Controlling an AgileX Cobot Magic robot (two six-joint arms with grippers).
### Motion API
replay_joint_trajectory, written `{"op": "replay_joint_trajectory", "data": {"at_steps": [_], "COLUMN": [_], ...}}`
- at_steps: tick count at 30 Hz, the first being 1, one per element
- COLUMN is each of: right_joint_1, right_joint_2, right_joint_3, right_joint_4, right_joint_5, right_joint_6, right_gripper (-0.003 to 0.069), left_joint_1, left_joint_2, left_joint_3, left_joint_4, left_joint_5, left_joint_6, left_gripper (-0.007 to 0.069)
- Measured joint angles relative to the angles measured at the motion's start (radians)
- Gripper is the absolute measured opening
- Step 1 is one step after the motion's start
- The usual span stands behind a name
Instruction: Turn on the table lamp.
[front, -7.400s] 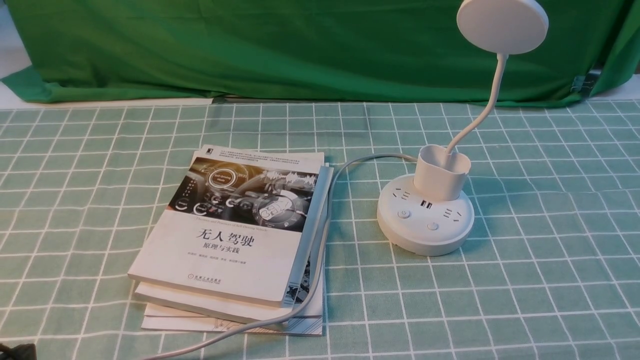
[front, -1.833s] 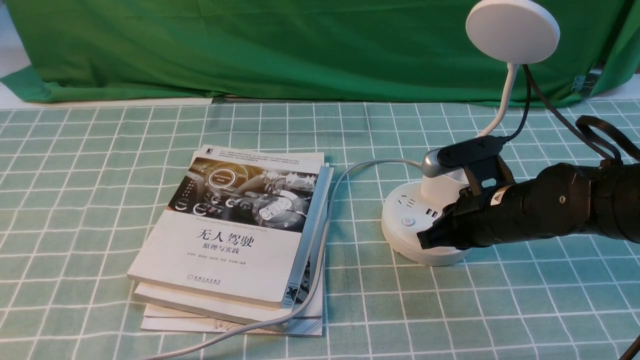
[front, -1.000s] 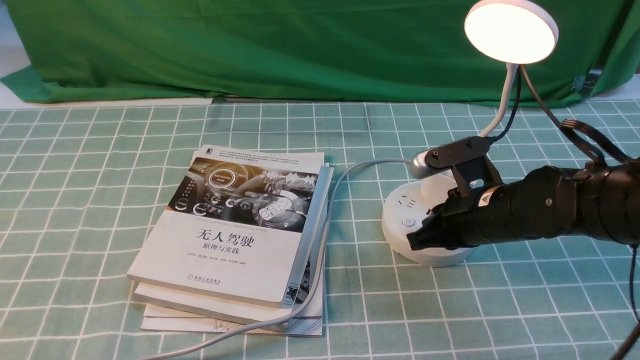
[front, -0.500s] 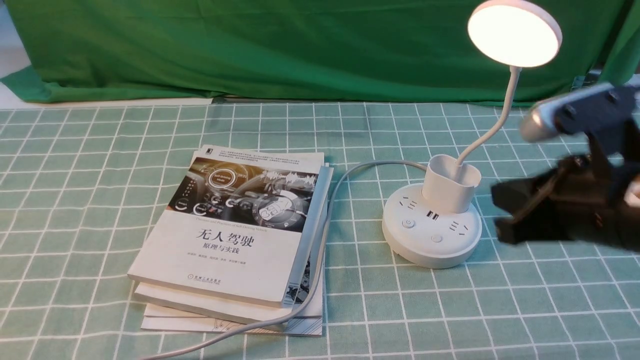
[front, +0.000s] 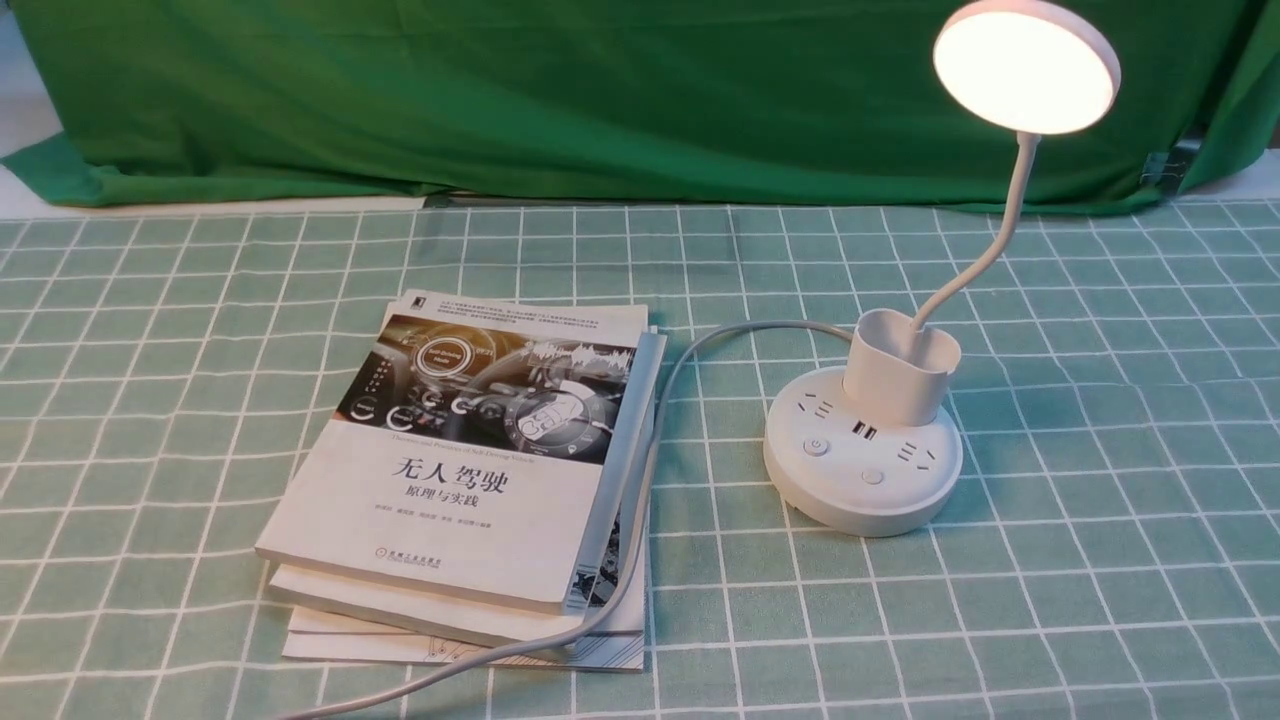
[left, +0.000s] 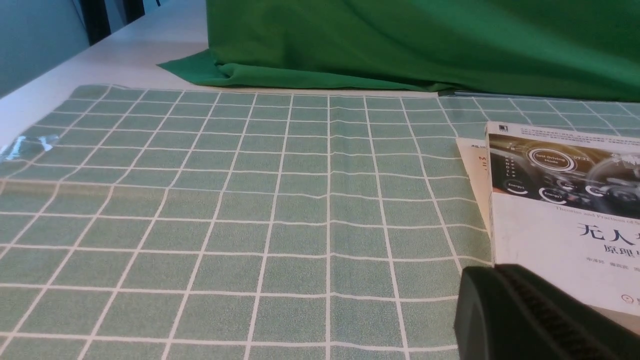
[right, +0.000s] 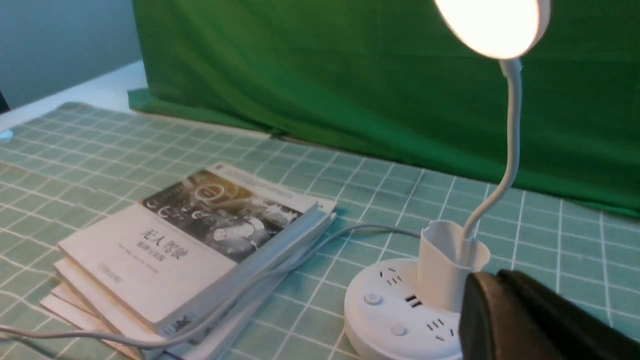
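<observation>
The white table lamp stands right of centre on the checked cloth, and its flat disc head (front: 1027, 68) glows warm. A thin gooseneck (front: 1000, 235) drops into the cup-shaped holder (front: 900, 370) on the round base (front: 862, 505), which carries sockets and two buttons (front: 816, 447). Neither arm appears in the front view. In the right wrist view my right gripper (right: 492, 285) is shut and empty, drawn well back from the base (right: 380, 320), high above the table. My left gripper (left: 492, 280) is shut and empty beside the books' corner.
A stack of books (front: 470, 470) lies left of the lamp. The lamp's grey cable (front: 650, 480) runs along the stack's right edge to the table's front. A green cloth backdrop (front: 600, 90) closes off the far side.
The lamp head went from dark to lit while my right gripper pressed on the base. Since then the right arm has pulled back to the right, out of the front view.
</observation>
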Motion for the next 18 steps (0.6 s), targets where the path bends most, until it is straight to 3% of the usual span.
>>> {"op": "replay_joint_trajectory", "data": {"at_steps": [7,12,18], "right_joint_1": [0.000,-0.003,-0.131], "right_joint_2": [-0.154,-0.180,-0.181], "right_joint_3": [0.092,0.128,0.243], "right_joint_4": [-0.009,-0.105,-0.284], "right_joint_5": [0.017,-0.001,-0.153], "right_joint_6": [-0.012,-0.010,0.155], "right_gripper": [0.0074,0.0094,0.0115], "left_joint_1": [0.000,0.000,0.000], "left_joint_2": [0.000,0.000,0.000], "left_joint_3": [0.000,0.000,0.000], "left_joint_4": [0.000,0.000,0.000], "left_joint_5": [0.000,0.000,0.000], "left_joint_6": [0.000,0.000,0.000], "left_gripper": [0.0021,0.0021,0.0021]}}
